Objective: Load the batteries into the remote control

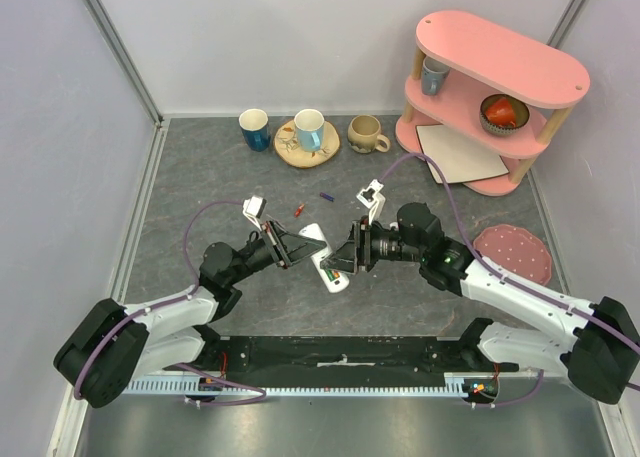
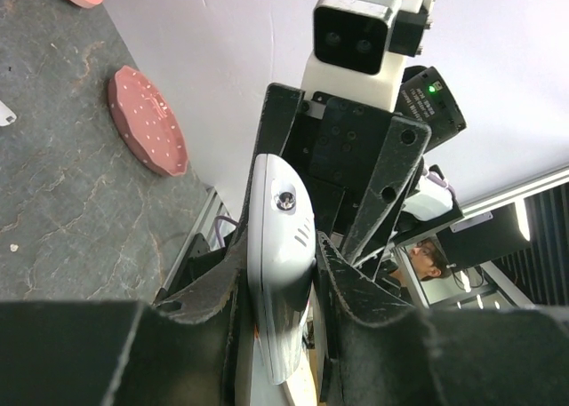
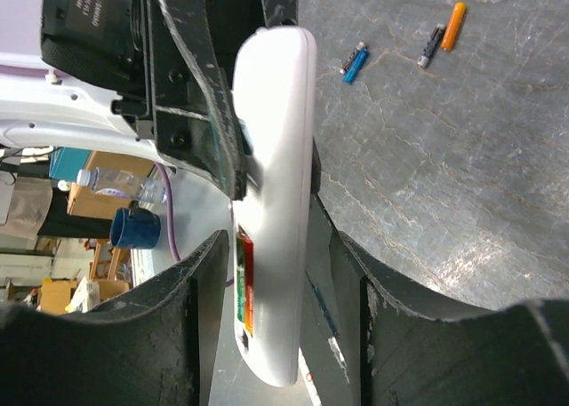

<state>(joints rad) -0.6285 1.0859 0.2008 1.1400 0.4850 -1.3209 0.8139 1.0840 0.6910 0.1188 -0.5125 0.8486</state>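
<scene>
The white remote control (image 1: 314, 235) hangs above the table's middle between both arms. My left gripper (image 1: 298, 245) is shut on its upper end; the left wrist view shows the fingers (image 2: 206, 282) pressed against both sides of the remote (image 2: 280, 237). My right gripper (image 1: 345, 260) straddles its lower end; in the right wrist view (image 3: 277, 273) its jaws stand a little off the remote (image 3: 276, 148) on both sides. Red and green batteries (image 3: 242, 282) lie in the open compartment. A red-orange battery (image 1: 298, 210) and a blue one (image 1: 326, 196) lie loose behind; the right wrist view shows blue (image 3: 354, 64), dark (image 3: 431, 46) and orange (image 3: 453, 24) ones.
At the back stand a blue mug (image 1: 254, 129), a light-blue mug on a wooden coaster (image 1: 309, 132) and a tan mug (image 1: 366, 134). A pink three-tier shelf (image 1: 500, 62) with a white card (image 1: 460, 152) is at the back right. A pink plate (image 1: 512, 254) lies behind the right arm.
</scene>
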